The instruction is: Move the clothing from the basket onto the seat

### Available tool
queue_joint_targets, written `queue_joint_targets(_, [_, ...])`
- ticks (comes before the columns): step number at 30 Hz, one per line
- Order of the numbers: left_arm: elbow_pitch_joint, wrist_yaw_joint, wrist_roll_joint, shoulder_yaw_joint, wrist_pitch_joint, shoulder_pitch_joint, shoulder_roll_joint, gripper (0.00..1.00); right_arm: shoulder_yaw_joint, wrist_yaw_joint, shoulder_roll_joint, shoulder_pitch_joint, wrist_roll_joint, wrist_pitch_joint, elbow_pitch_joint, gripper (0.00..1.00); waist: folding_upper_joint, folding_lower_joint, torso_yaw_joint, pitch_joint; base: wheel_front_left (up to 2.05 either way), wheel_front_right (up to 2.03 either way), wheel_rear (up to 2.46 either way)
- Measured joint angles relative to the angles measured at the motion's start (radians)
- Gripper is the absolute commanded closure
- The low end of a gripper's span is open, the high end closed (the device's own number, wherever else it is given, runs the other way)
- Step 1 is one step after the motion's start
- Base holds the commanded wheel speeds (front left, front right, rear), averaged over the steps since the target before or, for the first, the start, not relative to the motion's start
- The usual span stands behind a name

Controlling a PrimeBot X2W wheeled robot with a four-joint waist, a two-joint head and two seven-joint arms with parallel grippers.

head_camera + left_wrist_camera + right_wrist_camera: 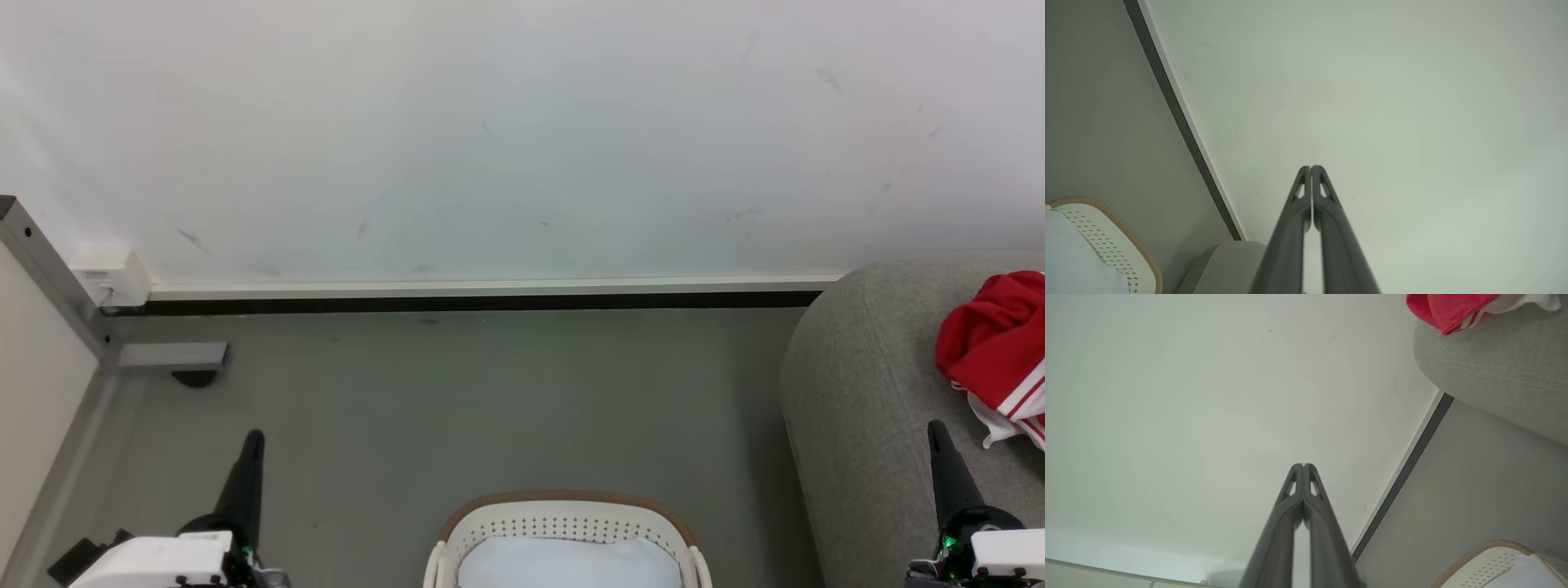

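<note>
**Head view, left to right.** Left of the oval cream-white perforated plastic basket (563, 498) with its brown rim, the left gripper (254, 441) hung above the grey floor (490, 392); its two long dark fingers were pressed together and held nothing. The basket stood on that floor before the white wall (522, 139); its interior showed a pale bluish-white surface (571, 563). Right of the basket rose the large light grey woven-fabric seat (865, 392); upon it, well apart from the basket, lay the bright red soft clothing (992, 343) with white stripes and trim. Farther right of the basket, over the seat and near the clothing, the right gripper (937, 429) pointed forward; its fingers were likewise closed on nothing.
</note>
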Motion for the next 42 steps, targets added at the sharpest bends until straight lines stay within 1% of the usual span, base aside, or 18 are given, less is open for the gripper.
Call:
queue_joint_targets(21, [-0.009, 0.009, -0.132, 0.014, 0.038, -0.01, -0.002, 1.0, 0.036, 0.0, -0.051, -0.005, 0.19, -0.014, -0.015, 1.0, 0.0, 0.0, 0.011, -0.002, 0.0, 0.0, 0.0])
queue_joint_targets(42, [-0.009, 0.009, -0.132, 0.014, 0.038, -0.01, -0.003, 1.0, 0.064, 0.0, -0.072, -0.006, 0.221, -0.04, -0.024, 1.0, 0.0, 0.0, 0.011, -0.002, 0.0, 0.0, 0.0])
